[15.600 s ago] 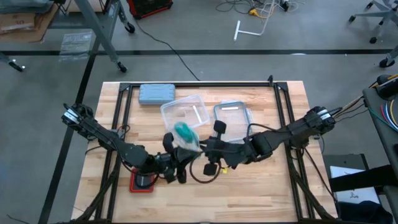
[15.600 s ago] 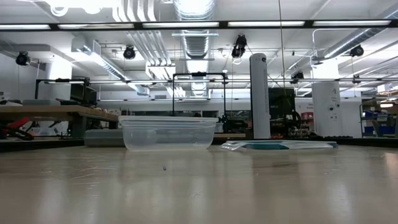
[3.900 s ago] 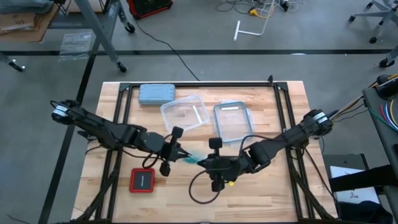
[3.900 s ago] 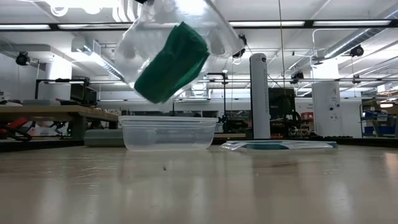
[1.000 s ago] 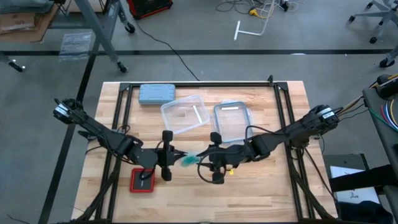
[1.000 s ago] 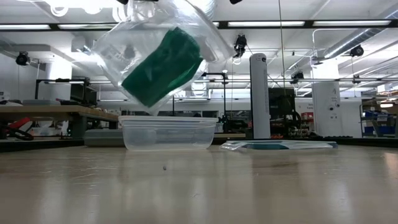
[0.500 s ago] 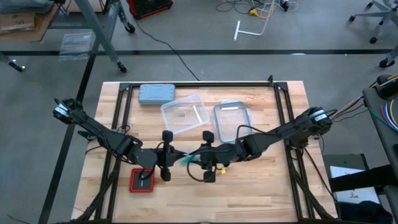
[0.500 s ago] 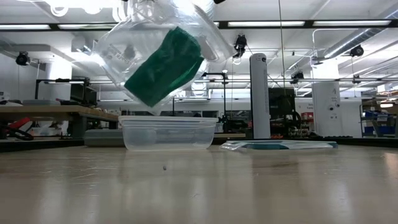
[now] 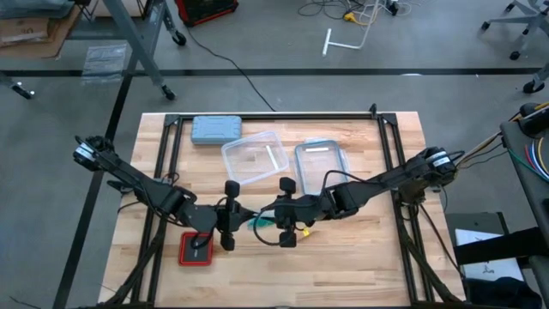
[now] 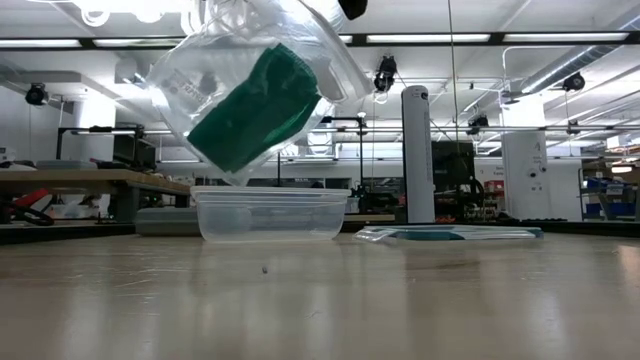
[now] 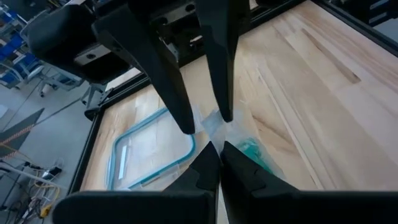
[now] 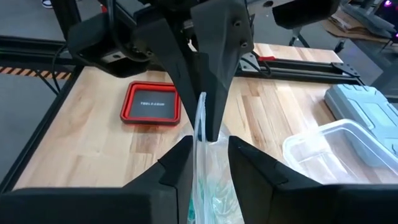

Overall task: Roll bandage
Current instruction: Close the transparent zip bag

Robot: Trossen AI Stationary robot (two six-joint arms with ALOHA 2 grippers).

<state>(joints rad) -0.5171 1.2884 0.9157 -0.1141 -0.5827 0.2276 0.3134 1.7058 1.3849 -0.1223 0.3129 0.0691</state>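
A clear plastic bag (image 9: 257,221) with the teal-green bandage (image 10: 255,105) inside hangs in the air over the table's middle, in front of the container. My left gripper (image 9: 238,215) is shut on the bag's upper edge, coming from the table's left. My right gripper (image 12: 208,165) faces it from the right and is open. Its fingers (image 11: 180,106) stand on either side of the bag's edge beside the left fingers. Whether they touch the bag does not show. The bandage (image 11: 256,154) shows as a folded wad low in the bag. My left gripper pinches the bag's thin upper edge (image 12: 202,109) between its two fingers (image 12: 211,74), reaching in about level from the table's left. The bag hangs below the fingers, tilted, clear of the table, with the bandage resting in its lower part (image 10: 240,130).
Behind the bag stand an open clear container (image 9: 253,157) and its blue-rimmed lid (image 9: 319,167). A grey-blue case (image 9: 214,129) lies at the far left. A red tray (image 9: 196,250) sits near the front left, under the left arm. The near right of the table is bare wood.
My right gripper has moved toward the table's left, closing in on the bag and my left gripper. The bag has stayed lifted in the left gripper and has swung and tilted a little.
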